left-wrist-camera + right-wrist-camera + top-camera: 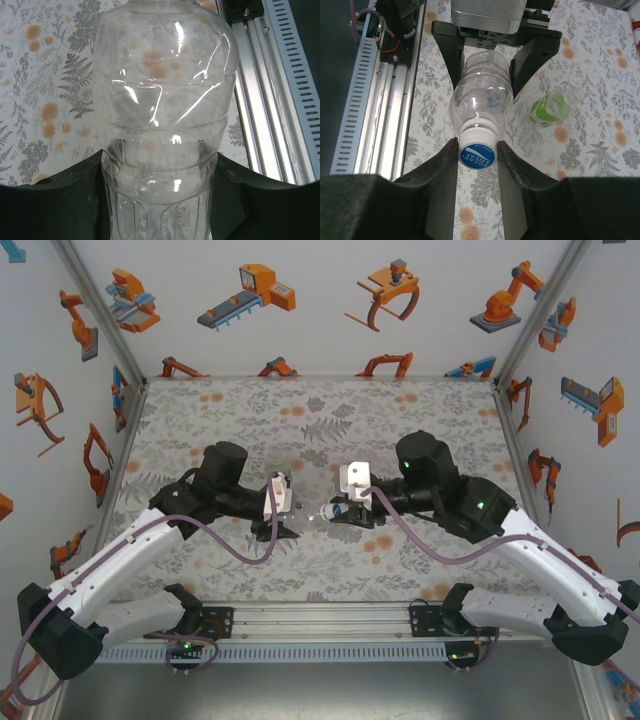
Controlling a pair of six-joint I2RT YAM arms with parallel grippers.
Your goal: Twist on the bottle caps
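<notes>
A clear bottle (481,100) hangs tilted above the floral table, between the two arms. My left gripper (160,200) is shut on the bottle's ribbed body (162,100); its black jaws (485,82) clamp both sides. The bottle cap (478,152), white with a blue printed top, sits on the bottle's neck. My right gripper (478,156) is shut on that cap, one pad against each side. In the top view the cap (336,510) shows as a blue dot between left gripper (285,520) and right gripper (347,512). A green-labelled bottle (551,107) stands upright, its neck open.
The metal rail (375,100) with the arm mounts runs along the table's near edge (270,100). The green bottle (277,478) stands just behind the left wrist. Printed walls close off the left, right and far sides of the table (400,410).
</notes>
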